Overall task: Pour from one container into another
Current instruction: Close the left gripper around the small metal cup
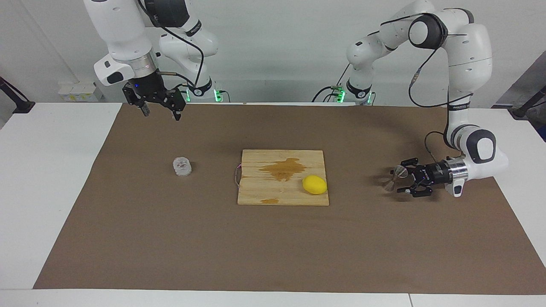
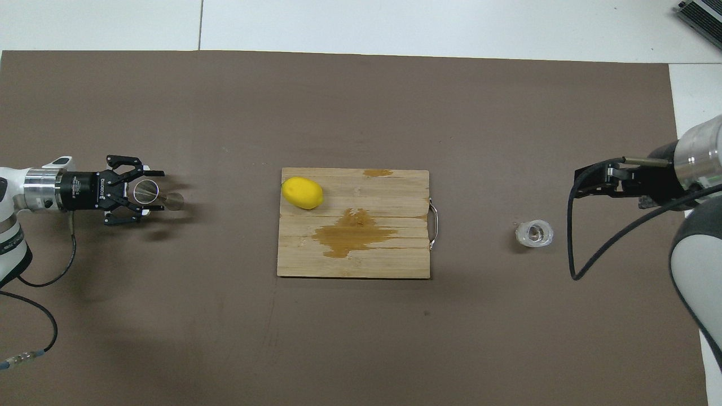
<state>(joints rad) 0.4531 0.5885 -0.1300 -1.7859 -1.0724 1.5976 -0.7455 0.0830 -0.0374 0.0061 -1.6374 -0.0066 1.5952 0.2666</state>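
The steel hourglass jigger [image 1: 395, 178] [image 2: 148, 192] stands upright on the brown mat at the left arm's end of the table. My left gripper [image 1: 402, 177] [image 2: 155, 190] lies low and level, open, with one finger on each side of the jigger and a small gap on both sides. The bumpy clear glass cup [image 1: 182, 166] [image 2: 534, 234] stands alone on the mat toward the right arm's end. My right gripper [image 1: 160, 113] [image 2: 579, 181] hangs open and empty in the air over the mat's right end, apart from the cup.
A wooden cutting board [image 1: 260, 189] [image 2: 361, 265] with a brown stain lies mid-table between the two containers. A yellow lemon [image 1: 314, 184] [image 2: 302, 192] rests on its corner toward the jigger. A brown mat [image 1: 273, 247] covers the table.
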